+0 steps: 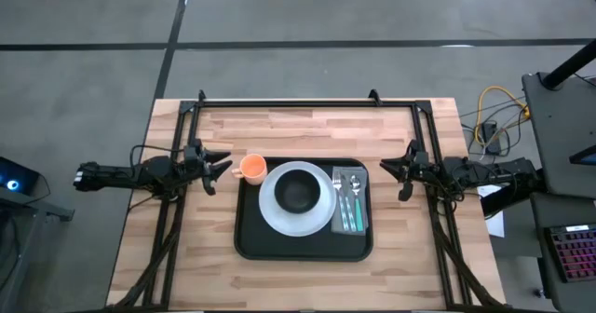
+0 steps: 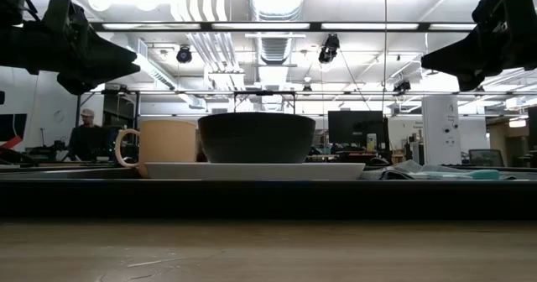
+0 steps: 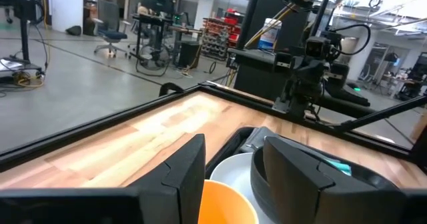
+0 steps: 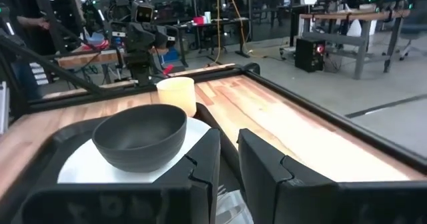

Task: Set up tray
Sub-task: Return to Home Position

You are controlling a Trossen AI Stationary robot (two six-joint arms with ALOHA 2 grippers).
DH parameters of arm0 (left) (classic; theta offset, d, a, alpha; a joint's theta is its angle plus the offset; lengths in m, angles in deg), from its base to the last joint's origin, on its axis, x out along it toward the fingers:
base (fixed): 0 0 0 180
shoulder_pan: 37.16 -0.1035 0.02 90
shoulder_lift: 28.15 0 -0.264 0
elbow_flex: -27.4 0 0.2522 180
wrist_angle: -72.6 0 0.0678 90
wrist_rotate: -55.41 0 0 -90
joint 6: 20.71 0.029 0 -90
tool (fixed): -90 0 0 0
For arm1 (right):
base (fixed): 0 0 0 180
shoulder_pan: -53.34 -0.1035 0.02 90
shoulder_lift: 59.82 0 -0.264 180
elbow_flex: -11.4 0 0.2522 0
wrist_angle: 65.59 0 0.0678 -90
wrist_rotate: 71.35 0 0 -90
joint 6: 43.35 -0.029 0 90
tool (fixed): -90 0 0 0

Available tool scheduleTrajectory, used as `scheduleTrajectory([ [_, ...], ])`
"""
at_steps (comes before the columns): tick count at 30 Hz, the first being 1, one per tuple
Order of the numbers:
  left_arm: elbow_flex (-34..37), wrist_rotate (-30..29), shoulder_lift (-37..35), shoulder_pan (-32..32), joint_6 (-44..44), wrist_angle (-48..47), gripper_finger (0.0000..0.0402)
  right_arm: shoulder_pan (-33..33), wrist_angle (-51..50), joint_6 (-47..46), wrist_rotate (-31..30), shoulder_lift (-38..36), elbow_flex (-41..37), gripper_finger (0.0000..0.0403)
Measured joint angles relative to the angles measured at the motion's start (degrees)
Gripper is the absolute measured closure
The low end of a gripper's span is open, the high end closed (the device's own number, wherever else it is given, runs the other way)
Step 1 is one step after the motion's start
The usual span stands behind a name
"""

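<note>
Black serving tray sat mid-table, slightly toward the near edge of the slatted wood tabletop. It was rectangular with rounded corners and a raised rim, matte and plastic-looking. On it was a round white plate, smooth, with a dark matte bowl centred on top. An orange handled cup stood at the tray's far-left corner. The grey napkin lay flat, soft-looking, along the right side, carrying blue-handled cutlery laid in parallel; the layout read as a finished place setting, utensils kept off the bare tray.

Left gripper hovered off the tray's left edge above the cup's side, fingers parted, gripping nothing. Right gripper hung off the right edge, raised, fingers only a slit apart, also empty. Both sat clear of the tray, pointing inward, probably parked so nothing gets knocked. Setup looked done, only the retreat remaining.
</note>
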Motion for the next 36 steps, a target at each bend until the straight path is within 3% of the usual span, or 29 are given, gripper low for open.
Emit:
scheduleTrajectory([
  [36,0.02,0.2,7.52,0.02,0.0,0.09,0.0268,0.0,0.04,-2.33,-0.01,0.8,0.0,0.0355],
])
